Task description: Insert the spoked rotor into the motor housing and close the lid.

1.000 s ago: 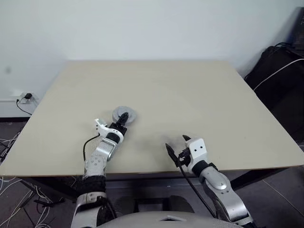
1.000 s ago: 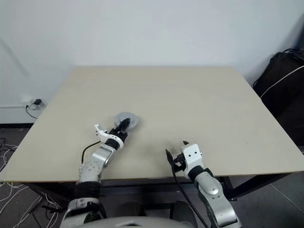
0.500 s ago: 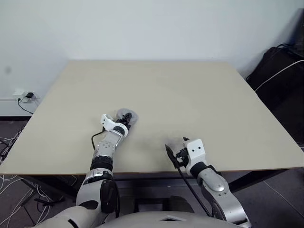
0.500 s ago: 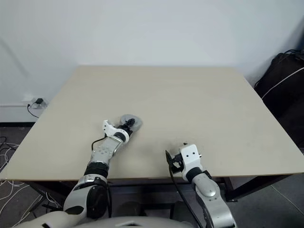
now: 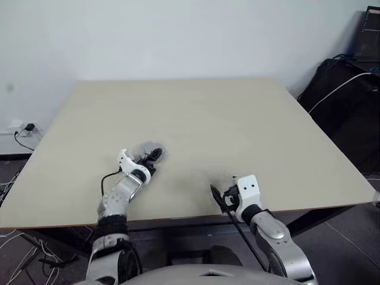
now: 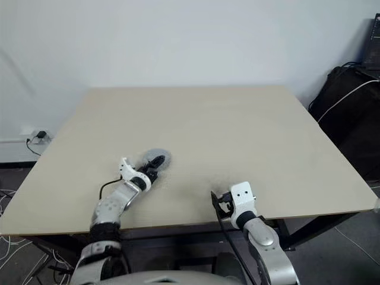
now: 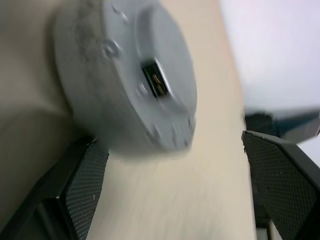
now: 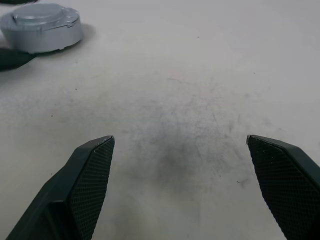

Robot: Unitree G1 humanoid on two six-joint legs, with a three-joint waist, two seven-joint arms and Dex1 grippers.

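Both claws stand wide and hold nothing. Our left claw (image 7: 175, 185) has its two black fingers (image 7: 82, 182) spread on either side of the closed motor, a squat grey round case sitting flat on the desk (image 5: 237, 124). One pad lies just beside the case's wall; we cannot tell whether it touches, and the other is well apart. In the head views the left claw (image 6: 153, 167) sits right at the case. Our right claw (image 8: 177, 190) hangs open over bare desk near the front edge, well apart from the motor; in its wrist view the case shows far off.

What we see of the task's things is the lid (image 7: 150, 75), plain grey face up, with a raised round centre, a small dark slot and a few screw-like marks near the rim. It is seated on the motor housing (image 8: 42, 37), whose wall shows as a grey band below the lid. The rotor is hidden, so we judge it is inside and the assembly closed.

We judge the unit to be stiff metal, fairly heavy for its bulk, not fragile, and smooth enough to slip under a light pinch. If it must be moved, we would take it across the round wall, pads on opposite sides and low, so the lid is not levered off. Pressing on the raised centre should seat it.
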